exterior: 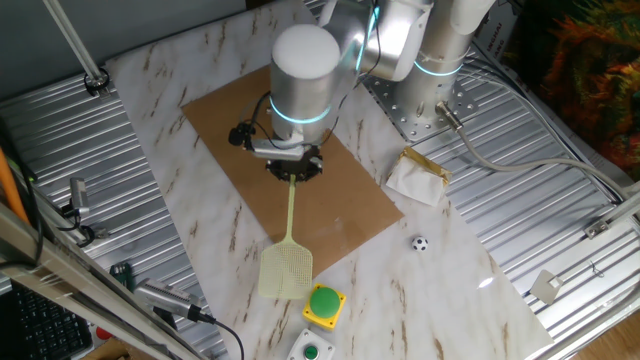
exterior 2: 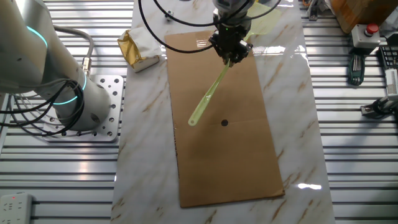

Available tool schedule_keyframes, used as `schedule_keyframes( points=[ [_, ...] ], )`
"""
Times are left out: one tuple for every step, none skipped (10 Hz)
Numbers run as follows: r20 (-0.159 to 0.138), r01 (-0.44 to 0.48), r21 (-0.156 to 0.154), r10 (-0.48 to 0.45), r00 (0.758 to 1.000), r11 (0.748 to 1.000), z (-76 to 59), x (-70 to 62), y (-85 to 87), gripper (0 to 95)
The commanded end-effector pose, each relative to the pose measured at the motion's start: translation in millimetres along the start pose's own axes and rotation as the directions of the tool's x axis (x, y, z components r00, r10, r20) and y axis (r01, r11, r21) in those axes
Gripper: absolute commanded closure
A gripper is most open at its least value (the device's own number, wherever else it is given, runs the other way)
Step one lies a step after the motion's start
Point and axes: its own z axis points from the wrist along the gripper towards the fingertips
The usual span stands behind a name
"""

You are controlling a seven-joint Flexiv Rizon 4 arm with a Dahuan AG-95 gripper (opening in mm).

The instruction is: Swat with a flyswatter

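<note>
My gripper is shut on the handle of the pale yellow-green flyswatter, above the brown sheet. In one fixed view the handle runs from the gripper toward the front edge. The mesh head lies over the marble just past the sheet's edge, next to a green button. In the other fixed view the gripper holds the flyswatter partway along the handle. The free handle end points down-left over the brown sheet, and the head shows pale behind the gripper. A small black dot sits on the sheet.
A green button on a yellow box and a white box with a green button stand at the front edge. A tiny soccer ball lies on the marble. A crumpled gold-and-white wrapper lies near the arm's base.
</note>
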Motion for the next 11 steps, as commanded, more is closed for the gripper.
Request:
schedule_keyframes(
  points=[
    [0.009, 0.123, -0.015, -0.123, 0.992, 0.992, -2.2, 38.9, -23.6, 95.0],
    [0.012, 0.156, -0.022, -0.156, 0.988, 0.987, -5.8, 55.3, -32.6, 95.0],
    [0.012, 0.182, -0.026, -0.182, 0.983, 0.983, -8.6, 69.2, -39.4, 95.0],
    [0.011, 0.200, -0.026, -0.200, 0.980, 0.979, -9.5, 77.2, -43.1, 95.0],
    [0.012, 0.244, -0.027, -0.243, 0.970, 0.970, -10.5, 98.1, -51.7, 95.0],
    [0.010, 0.263, -0.026, -0.263, 0.965, 0.964, -10.6, 107.9, -55.2, 95.0],
    [0.013, 0.290, -0.027, -0.290, 0.957, 0.957, -10.0, 125.8, -60.6, 95.0],
    [0.015, 0.300, -0.027, -0.299, 0.954, 0.954, -9.4, 133.1, -62.5, 95.0],
    [0.014, 0.324, -0.026, -0.324, 0.946, 0.946, -7.3, 150.3, -66.4, 95.0],
    [0.014, 0.342, -0.023, -0.342, 0.940, 0.939, -5.5, 162.3, -68.4, 95.0],
    [0.013, 0.362, -0.019, -0.362, 0.932, 0.932, -4.0, 176.3, -69.8, 95.0]
  ],
)
